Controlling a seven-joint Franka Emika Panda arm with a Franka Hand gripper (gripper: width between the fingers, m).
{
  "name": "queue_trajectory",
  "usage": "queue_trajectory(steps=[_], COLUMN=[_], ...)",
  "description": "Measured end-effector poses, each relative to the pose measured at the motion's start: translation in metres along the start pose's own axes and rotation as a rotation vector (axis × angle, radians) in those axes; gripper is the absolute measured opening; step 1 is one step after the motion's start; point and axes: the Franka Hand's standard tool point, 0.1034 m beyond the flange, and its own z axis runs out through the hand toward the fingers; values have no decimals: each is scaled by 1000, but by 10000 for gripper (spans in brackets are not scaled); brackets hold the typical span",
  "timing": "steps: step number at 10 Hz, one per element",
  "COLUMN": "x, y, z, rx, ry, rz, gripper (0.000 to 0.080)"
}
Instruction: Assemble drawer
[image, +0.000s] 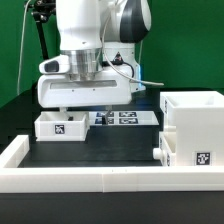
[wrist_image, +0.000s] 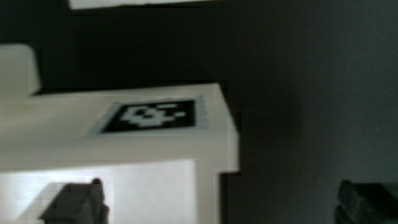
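Just below wide-spread hand (wrist_image: 221, 205): small tray (wrist_image: 139, 140), not gripped.

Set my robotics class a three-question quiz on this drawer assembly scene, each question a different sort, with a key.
1. True or false: the gripper is shut on the small tray.
2. In the exterior view, the tall housing stands at the view's: A left, B right, C centre.
3. Fill in: the marker board lies between the small tray and the ____.
Key: 1 false, the gripper is open; 2 B; 3 housing.
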Motion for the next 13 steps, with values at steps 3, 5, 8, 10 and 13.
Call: queue_trajectory(steps=[3,5,8,10,13], x=[-4,-6,-6,-6,-6], y=[1,1,1,1,1], z=[5,5,6,6,6], rx=[-2,-4,-5,-5,-5], ry=[-3,3,3,3,3], rz=[-26,-34,-35,-36,-37], gripper=[649,649,468,268,41])
